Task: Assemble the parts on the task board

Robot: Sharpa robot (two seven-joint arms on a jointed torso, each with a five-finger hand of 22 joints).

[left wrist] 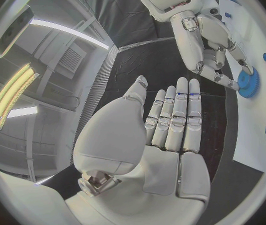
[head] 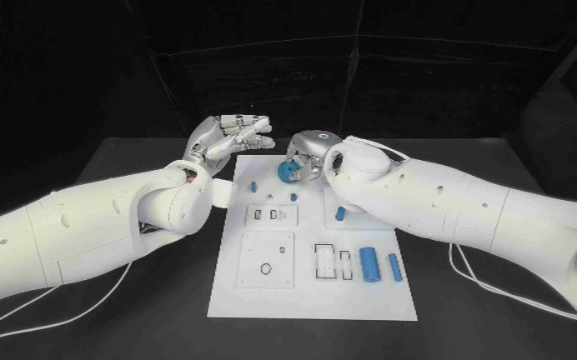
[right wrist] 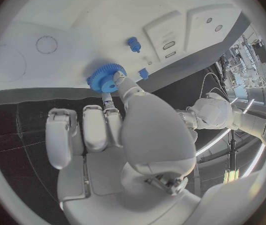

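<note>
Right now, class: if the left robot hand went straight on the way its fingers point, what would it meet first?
Probably the right robot hand holding the blue gear; the left robot hand points toward it, though depth is unclear.

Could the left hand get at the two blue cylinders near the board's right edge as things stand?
Probably not easily. The left hand is raised, open, off the board's far left corner, and the cylinders lie on the opposite side beside the right arm, which crosses that way.
</note>
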